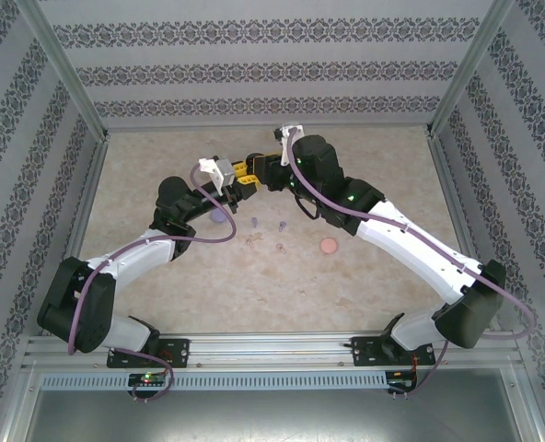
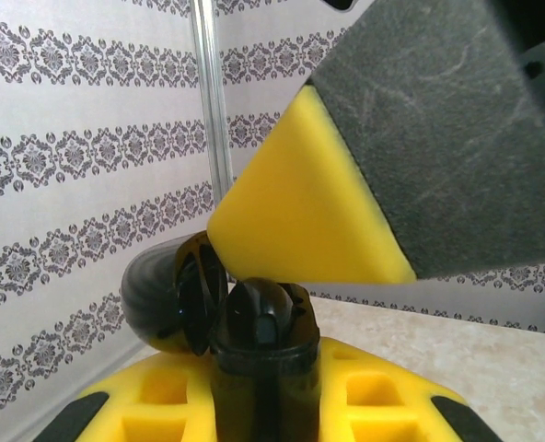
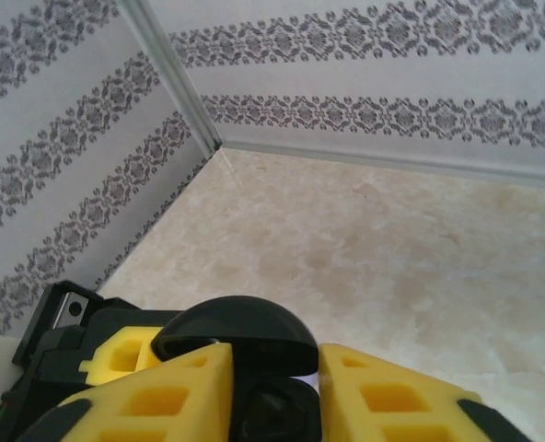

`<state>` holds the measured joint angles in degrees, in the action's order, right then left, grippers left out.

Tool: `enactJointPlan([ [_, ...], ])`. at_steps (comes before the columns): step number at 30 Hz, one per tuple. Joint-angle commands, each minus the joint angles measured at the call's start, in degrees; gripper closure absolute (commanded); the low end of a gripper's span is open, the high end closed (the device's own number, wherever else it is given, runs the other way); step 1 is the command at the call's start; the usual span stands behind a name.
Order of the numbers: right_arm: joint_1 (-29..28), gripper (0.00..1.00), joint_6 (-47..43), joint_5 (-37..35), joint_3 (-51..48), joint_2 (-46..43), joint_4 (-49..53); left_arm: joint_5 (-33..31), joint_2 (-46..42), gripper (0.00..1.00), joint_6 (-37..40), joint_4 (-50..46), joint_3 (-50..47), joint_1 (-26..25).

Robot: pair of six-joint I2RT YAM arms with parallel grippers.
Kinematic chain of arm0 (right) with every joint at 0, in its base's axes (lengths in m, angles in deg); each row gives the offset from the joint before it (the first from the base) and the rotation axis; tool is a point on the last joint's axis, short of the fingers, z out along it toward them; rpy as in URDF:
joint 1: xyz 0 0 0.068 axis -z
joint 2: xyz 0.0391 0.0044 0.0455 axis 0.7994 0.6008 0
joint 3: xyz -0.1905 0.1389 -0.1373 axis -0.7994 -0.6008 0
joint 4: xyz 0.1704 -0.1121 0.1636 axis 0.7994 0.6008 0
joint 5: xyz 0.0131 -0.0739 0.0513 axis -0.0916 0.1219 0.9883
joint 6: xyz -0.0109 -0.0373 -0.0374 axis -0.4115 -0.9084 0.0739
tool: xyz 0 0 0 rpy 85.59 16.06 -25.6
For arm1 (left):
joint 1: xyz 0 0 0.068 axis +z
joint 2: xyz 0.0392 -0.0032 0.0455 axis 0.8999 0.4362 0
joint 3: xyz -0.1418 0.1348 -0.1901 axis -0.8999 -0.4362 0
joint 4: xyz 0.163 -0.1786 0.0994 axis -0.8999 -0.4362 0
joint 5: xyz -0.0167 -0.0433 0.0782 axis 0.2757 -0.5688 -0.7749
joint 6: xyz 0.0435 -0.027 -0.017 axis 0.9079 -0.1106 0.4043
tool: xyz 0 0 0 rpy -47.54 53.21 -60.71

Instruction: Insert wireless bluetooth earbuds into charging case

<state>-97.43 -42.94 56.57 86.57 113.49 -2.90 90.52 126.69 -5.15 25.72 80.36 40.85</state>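
The left claw (image 2: 263, 410) grips the open black case (image 2: 157, 295) above the table (image 3: 392, 239). The right claw (image 3: 274, 387) hovers over it, jaws a little apart. A black earbud (image 2: 265, 318) seems seated inside. The next move, I think, is a careful retreat upward.

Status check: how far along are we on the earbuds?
Done: a black earbud looks seated in the open black case. In hand: left gripper clamps that case while right gripper sits over it. Left: lilac buds and the pink case lie loose on the table.
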Motion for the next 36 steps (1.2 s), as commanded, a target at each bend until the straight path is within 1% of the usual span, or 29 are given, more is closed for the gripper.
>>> enactJointPlan([
  [1, 0.1, 0.54, 2.4, 1.8, 1.2, -0.4, 2.6, 1.2, -1.5, 1.00, 0.6, 3.6, 0.7, -1.1],
  [4, 1.5, 0.41, 4.6, 3.1, 0.9, -2.3, 1.0, 1.1, -1.4, 1.00, 0.6, 3.7, 0.6, -1.2],
  [6, 2.1, 0.35, 5.7, 4.3, 0.4, -3.8, -0.3, 1.1, -1.2, 1.00, 0.6, 3.7, 0.5, -1.2],
  [10, 3.5, 0.30, 7.7, 6.0, 0.0, -6.9, -1.7, 1.0, -0.5, 1.00, 0.5, 4.0, 0.6, -1.3],
  [13, 5.6, 0.30, 9.0, 8.6, 2.2, -6.8, 0.4, 1.2, 0.1, 1.00, 0.4, 4.2, 0.6, -1.4],
  [14, 6.5, 0.32, 9.4, 9.6, 3.4, -6.1, 1.7, 1.3, 0.2, 1.00, 0.4, 4.2, 0.7, -1.4],
  [15, 7.6, 0.36, 9.4, 11.0, 5.3, -4.9, 3.6, 1.6, 0.4, 1.00, 0.5, 4.1, 0.7, -1.4],
  [16, 8.7, 0.42, 9.3, 12.6, 7.5, -3.5, 6.0, 1.9, 0.5, 1.00, 0.7, 3.7, 0.8, -1.4],
  [17, 9.8, 0.52, 9.3, 14.5, 9.8, -1.8, 8.4, 2.3, 0.7, 1.00, 1.0, 3.1, 1.1, -1.5],
  [19, 11.7, 0.74, 9.3, 17.8, 14.2, 1.8, 12.3, 3.0, 0.7, 1.00, 1.7, 1.4, 1.6, -1.6],
  [20, 12.5, 0.81, 9.3, 19.8, 15.9, 3.5, 13.5, 3.3, 0.7, 1.00, 2.0, 0.7, 1.7, -1.7],
  [22, 13.4, 0.93, 8.9, 22.8, 20.4, 7.4, 17.0, 3.6, 0.9, 1.00, 2.4, -0.2, 2.0, -1.8],
  [24, 13.8, 0.99, 8.2, 25.5, 24.5, 11.3, 20.1, 3.9, 1.3, 1.00, 2.5, -0.9, 2.3, -2.0],
  [27, 13.8, 1.00, 7.7, 28.9, 29.4, 16.7, 23.9, 4.3, 1.9, 1.00, 2.3, -1.2, 2.9, -2.2],
  [31, 13.5, 1.00, 7.1, 32.5, 31.9, 20.6, 27.3, 4.3, 2.7, 1.00, 2.1, -1.8, 3.8, -2.6],
  [33, 12.8, 1.00, 6.2, 32.9, 30.8, 19.8, 28.3, 3.9, 2.9, 1.00, 2.1, -2.0, 4.1, -2.6],
  [36, 11.9, 1.00, 5.7, 32.4, 26.0, 15.6, 28.2, 3.5, 3.6, 1.00, 1.8, -2.0, 4.6, -2.7],
])
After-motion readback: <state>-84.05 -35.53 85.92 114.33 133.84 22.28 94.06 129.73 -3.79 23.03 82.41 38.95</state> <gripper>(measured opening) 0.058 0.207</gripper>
